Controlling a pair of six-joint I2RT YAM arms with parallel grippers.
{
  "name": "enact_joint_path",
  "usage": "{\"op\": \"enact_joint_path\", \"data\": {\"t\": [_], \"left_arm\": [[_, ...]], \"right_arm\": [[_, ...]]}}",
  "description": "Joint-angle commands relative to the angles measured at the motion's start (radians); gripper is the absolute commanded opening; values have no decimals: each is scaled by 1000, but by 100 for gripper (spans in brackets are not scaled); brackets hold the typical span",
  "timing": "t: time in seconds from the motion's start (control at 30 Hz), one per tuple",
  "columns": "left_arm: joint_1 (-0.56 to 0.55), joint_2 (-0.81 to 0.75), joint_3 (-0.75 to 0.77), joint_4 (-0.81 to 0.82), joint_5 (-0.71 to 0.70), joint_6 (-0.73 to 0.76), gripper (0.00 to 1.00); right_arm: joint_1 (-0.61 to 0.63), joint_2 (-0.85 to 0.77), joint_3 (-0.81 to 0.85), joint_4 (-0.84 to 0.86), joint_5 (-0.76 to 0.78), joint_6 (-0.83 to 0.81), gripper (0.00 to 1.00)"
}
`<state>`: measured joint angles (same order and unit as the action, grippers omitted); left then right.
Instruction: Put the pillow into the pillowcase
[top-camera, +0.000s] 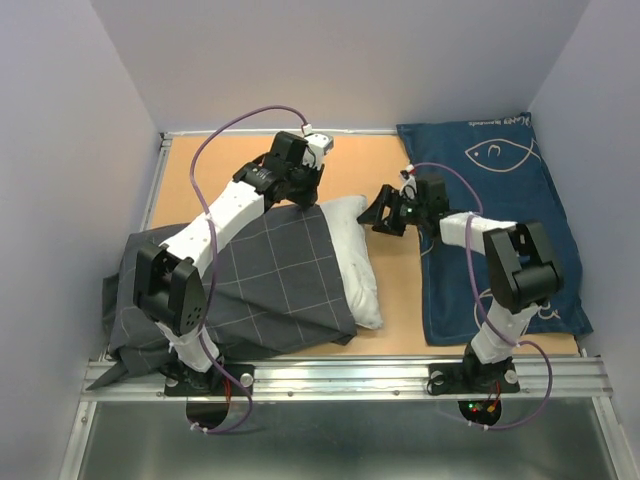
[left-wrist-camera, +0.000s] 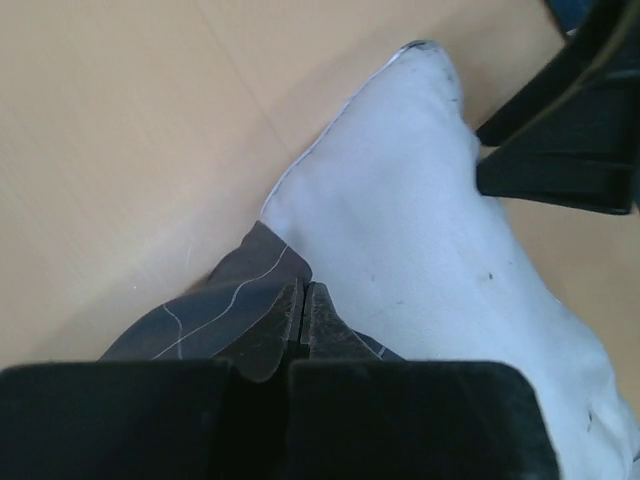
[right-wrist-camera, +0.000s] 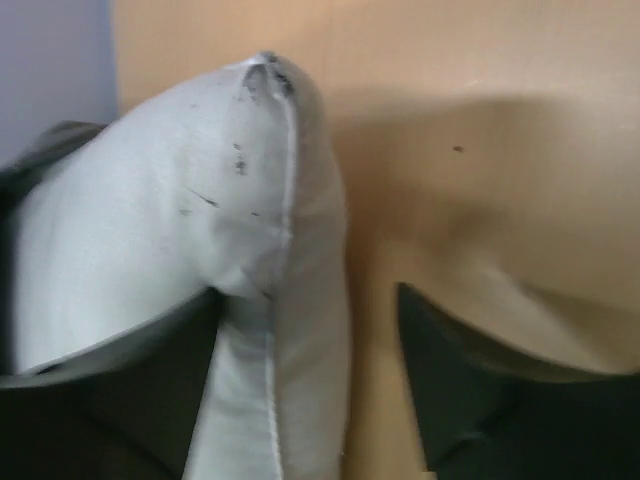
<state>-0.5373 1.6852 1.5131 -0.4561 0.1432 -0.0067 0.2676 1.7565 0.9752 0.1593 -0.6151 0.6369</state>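
One pillow (top-camera: 357, 255), one pillowcase (top-camera: 270, 275): left jaws clenched on its hem, right jaws spread wide

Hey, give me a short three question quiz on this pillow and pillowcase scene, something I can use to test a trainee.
1. True or false: the pillow is completely inside the pillowcase.
2. Pick one: what is the left gripper pinching? A, the pillowcase's edge. B, the pillow's bare corner. C, nothing at all.
3. Fill in the blank: the right gripper, at the pillow's uncovered end, is ____ (open or shut).

Key
1. False. The pillow's right end sticks out of the case.
2. A.
3. Open.
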Motion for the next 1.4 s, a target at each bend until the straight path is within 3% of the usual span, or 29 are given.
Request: {"op": "enact_joint_path", "data": {"t": [0.0, 0.07, 0.23, 0.37, 0.53, 0.67, 0.87, 1.2, 1.3, 1.37], "left_arm": [[-9, -52, 48, 88, 110, -12, 0], [-19, -24, 109, 121, 157, -39, 0], [-68, 74, 272, 175, 237, -113, 0], [-108, 155, 395, 246, 271, -211, 0], [-142, 195, 464, 335, 260, -312, 0], [-144, 156, 444, 364, 231, -320, 0], [-174, 87, 360, 385, 262, -323, 0], [-306, -45, 357, 316, 368, -202, 0], [-306, -58, 244, 375, 395, -249, 0], [-285, -29, 74, 445, 470, -335, 0]], "right_arm": [[42, 20, -36, 540, -213, 358, 57], [86, 17, -59, 673, -259, 481, 43], [139, 0, -98, 909, -313, 801, 29], [150, -8, -133, 990, -330, 905, 25], [150, 23, -130, 1033, -336, 929, 23], [136, 76, -104, 1010, -302, 836, 18], [134, 149, 9, 784, -140, 679, 14], [70, 34, 68, 793, -175, 785, 15], [71, 29, -11, 793, -147, 761, 17], [65, 122, -84, 790, -146, 718, 16]]}}
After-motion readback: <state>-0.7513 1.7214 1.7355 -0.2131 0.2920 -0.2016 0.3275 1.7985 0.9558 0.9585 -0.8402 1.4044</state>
